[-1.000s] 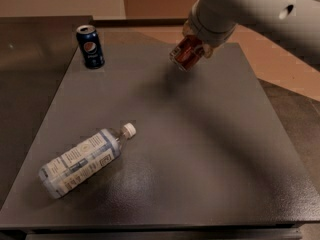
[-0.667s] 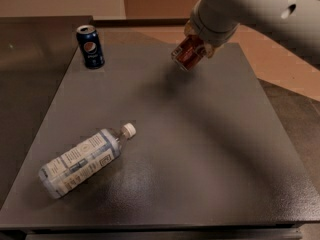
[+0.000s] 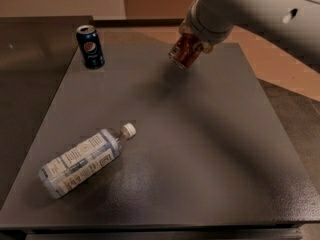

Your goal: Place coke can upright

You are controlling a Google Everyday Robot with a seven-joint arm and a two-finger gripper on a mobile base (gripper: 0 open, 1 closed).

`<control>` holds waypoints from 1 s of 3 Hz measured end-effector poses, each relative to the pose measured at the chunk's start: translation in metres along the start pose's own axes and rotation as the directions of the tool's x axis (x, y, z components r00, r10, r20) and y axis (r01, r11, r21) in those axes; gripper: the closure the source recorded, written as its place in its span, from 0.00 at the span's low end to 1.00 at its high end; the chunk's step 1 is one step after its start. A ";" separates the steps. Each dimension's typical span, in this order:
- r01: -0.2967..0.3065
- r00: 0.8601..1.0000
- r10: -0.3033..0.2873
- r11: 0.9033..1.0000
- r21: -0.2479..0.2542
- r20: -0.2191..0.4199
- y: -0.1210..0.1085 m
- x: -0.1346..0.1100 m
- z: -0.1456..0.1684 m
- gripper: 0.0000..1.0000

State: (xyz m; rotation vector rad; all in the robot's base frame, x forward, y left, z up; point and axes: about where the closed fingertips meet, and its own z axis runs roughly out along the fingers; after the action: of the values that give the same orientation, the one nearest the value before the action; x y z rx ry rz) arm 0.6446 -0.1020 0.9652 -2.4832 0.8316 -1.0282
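Note:
The red coke can (image 3: 184,52) is held tilted in the air above the far part of the dark table (image 3: 200,134), its silver end pointing down to the left. My gripper (image 3: 192,45) comes in from the upper right under the big white arm and is shut on the can. The can's upper part is hidden by the gripper.
A dark blue Pepsi can (image 3: 90,46) stands upright at the table's far left corner. A clear water bottle (image 3: 85,159) with a white label and white cap lies on its side at the near left. The table's edges run close on the left and front.
The gripper with the can has shifted slightly to the left. The Pepsi can and the bottle have not moved.

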 end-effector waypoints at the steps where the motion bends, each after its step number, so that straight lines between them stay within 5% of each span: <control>1: 0.138 0.990 -0.138 0.987 0.076 -0.006 -0.009 -0.002 0.003 1.00; 3: 0.286 0.956 -0.292 0.917 0.277 -0.021 -0.024 -0.009 0.009 1.00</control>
State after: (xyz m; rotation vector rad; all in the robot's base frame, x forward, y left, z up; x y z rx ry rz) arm 0.6551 -0.0765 0.9662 -2.4093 0.2887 -1.1243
